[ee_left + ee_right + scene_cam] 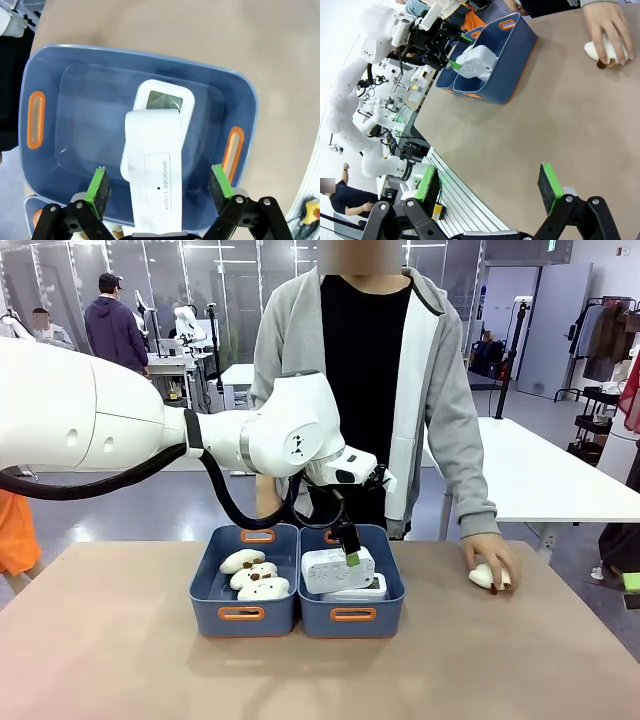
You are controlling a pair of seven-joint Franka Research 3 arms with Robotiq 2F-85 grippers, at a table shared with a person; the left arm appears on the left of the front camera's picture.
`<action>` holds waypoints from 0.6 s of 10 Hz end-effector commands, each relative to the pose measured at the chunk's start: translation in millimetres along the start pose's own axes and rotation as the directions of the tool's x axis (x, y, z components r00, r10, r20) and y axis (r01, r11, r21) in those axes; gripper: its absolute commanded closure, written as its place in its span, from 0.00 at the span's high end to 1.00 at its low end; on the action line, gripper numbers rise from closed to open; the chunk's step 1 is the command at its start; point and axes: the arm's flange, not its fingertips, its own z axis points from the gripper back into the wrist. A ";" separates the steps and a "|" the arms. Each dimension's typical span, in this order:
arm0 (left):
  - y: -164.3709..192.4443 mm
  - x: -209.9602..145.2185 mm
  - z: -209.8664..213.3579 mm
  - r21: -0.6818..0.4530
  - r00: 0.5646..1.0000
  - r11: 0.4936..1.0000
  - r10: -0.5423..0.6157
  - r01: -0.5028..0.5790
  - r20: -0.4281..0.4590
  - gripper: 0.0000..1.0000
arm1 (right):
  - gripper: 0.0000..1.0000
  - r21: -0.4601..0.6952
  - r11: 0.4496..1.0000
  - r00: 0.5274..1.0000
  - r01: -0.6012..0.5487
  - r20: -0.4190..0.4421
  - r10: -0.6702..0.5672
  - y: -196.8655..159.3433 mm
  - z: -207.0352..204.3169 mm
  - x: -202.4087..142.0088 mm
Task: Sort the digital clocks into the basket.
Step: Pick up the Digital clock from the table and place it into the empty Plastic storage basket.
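White clock (152, 185) lies between open left pincer (159, 186).

Smooth, slightly glossy blue plastic on the basket (75, 65), orange plastic trimming its slots. Both clocks (155, 165) are matt white plastic, the lower one's grey window (164, 100) shiny. Table (120, 660) matt tan, even. Plush toys (255, 576) soft, cream cloth. Green pads (98, 187) look rubbery.

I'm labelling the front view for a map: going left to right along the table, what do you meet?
Basket of plush toys → basket with the digital clocks → person's hand resting on a plush toy.
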 end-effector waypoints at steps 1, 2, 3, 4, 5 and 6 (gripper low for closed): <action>-7.9 -10.7 16.7 0.095 0.996 0.995 0.036 -0.028 -0.082 1.00 | 1.00 0.002 1.000 1.000 -0.009 0.012 0.009 1.6 0.1 1.3; -8.8 -30.3 47.1 0.172 0.984 0.978 0.139 -0.118 -0.115 1.00 | 1.00 0.002 1.000 1.000 -0.009 0.012 0.009 1.6 0.1 1.3; -4.6 -56.8 81.7 0.129 0.966 0.960 0.256 -0.248 -0.043 1.00 | 1.00 0.002 1.000 1.000 -0.009 0.012 0.009 1.6 0.1 1.3; 0.6 -83.6 107.5 0.023 0.946 0.945 0.325 -0.325 0.013 1.00 | 1.00 0.002 1.000 1.000 -0.009 0.012 0.009 1.6 0.1 1.3; 6.7 -112.9 128.6 -0.090 0.913 0.916 0.398 -0.390 0.089 1.00 | 1.00 0.002 1.000 1.000 -0.009 0.012 0.009 1.6 0.1 1.3; 12.0 -147.1 143.5 -0.189 0.861 0.865 0.492 -0.465 0.130 1.00 | 1.00 0.002 1.000 1.000 -0.009 0.012 0.009 1.6 0.1 1.3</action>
